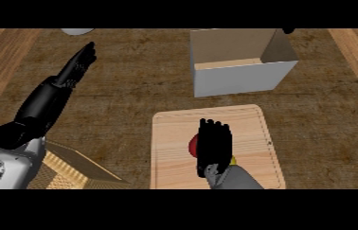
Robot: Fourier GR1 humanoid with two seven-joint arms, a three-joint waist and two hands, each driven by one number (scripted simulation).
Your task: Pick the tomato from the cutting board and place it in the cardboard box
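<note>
A red tomato lies on the light wooden cutting board, mostly hidden under my right hand. That hand hovers over the board's middle with straight fingers pointing away from me, so only the tomato's left edge shows. The cardboard box stands open beyond the board, at the upper right. My left hand rests at the far left, fingers straight and pointing up and away, holding nothing.
A pale round object peeks in at the top left edge. A woven basket stands at the lower left beside my left forearm. A small yellow patch shows by my right wrist. Dark wooden counter surrounds the board.
</note>
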